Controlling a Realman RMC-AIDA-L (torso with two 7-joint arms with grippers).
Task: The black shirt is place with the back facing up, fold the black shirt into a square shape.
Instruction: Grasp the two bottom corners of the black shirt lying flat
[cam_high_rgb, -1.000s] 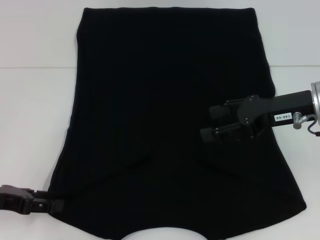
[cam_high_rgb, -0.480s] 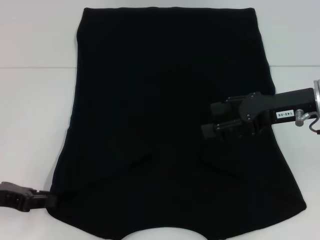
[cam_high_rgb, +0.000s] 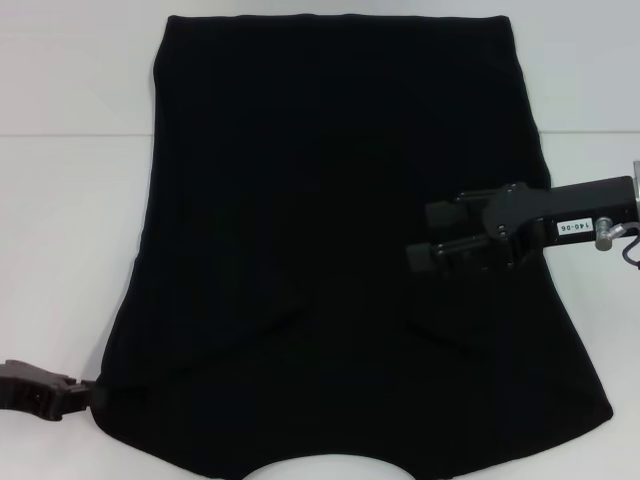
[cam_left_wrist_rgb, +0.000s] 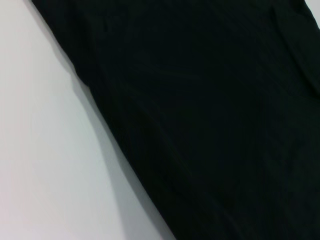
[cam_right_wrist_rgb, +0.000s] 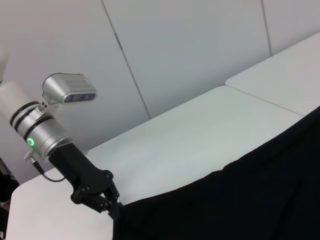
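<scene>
A: In the head view, where does the large plain black soft fabric shirt (cam_high_rgb: 340, 250) lie?

B: Spread flat on the white bench (cam_high_rgb: 70, 220), its curved neckline at the near edge. The black left gripper (cam_high_rgb: 95, 397) sits at the shirt's near left corner, touching the fabric edge; whether it is apart or together cannot be told there. The black right gripper (cam_high_rgb: 435, 235) hangs above the shirt's right half, its fingers (cam_high_rgb: 437, 212) apart with nothing between them.

A: And the left wrist view?

B: Only shirt (cam_left_wrist_rgb: 210, 120) beside bare bench (cam_left_wrist_rgb: 45, 150).

A: The right wrist view?

B: The left gripper (cam_right_wrist_rgb: 114, 211) meets the shirt's (cam_right_wrist_rgb: 240, 200) corner on the bench (cam_right_wrist_rgb: 190, 135), apparently pinching the fabric.
</scene>
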